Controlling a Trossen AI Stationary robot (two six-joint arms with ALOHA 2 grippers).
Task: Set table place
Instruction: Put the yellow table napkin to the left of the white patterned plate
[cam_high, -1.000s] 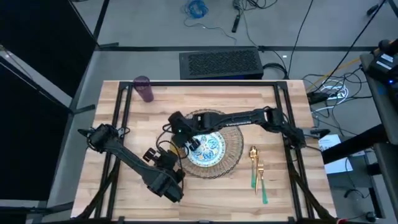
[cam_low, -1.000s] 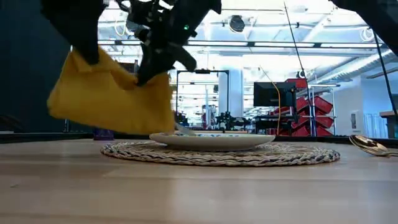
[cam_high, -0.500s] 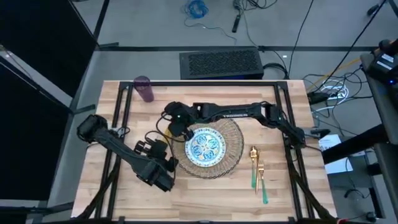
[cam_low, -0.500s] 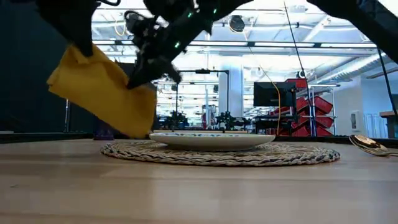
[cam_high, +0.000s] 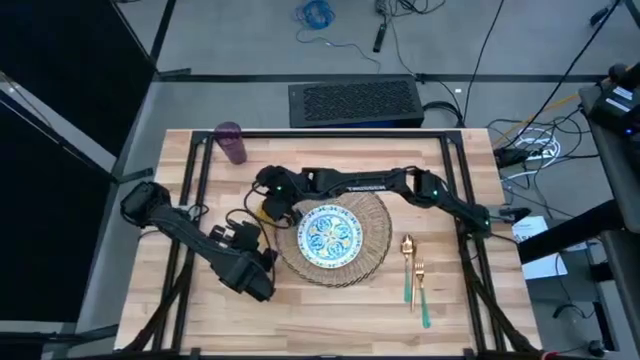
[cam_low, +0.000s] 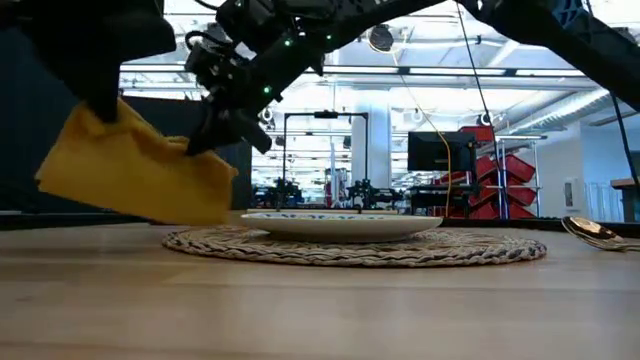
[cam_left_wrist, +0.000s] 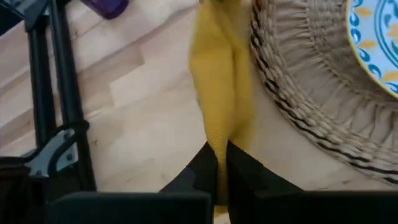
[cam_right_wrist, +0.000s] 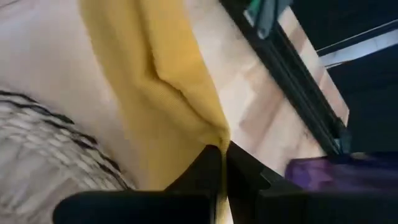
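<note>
Jaws on both grippers, left (cam_left_wrist: 217, 177) and right (cam_right_wrist: 221, 171), pinch opposite ends of the napkin (cam_low: 130, 175), hanging just above the desk (cam_high: 450, 310) beside the mat (cam_high: 375, 245), probably so it lands flat.

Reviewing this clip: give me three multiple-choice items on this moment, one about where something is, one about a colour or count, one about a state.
1. Where is the purple cup?
A. on the plate
B. at the table's far left corner
C. beside the fork

2. How many grippers hold the yellow napkin?
A. none
B. one
C. two

3. What state is the napkin in?
A. lifted clear of the table
B. flat on the table
C. folded on the plate

Answers:
1 B: the high view shows the cup alone at that corner, far from the plate and fork.
2 C: the left gripper and right gripper each pinch an edge in their wrist views.
3 A: the low view shows it hanging above the wood, left of the woven mat.
</note>
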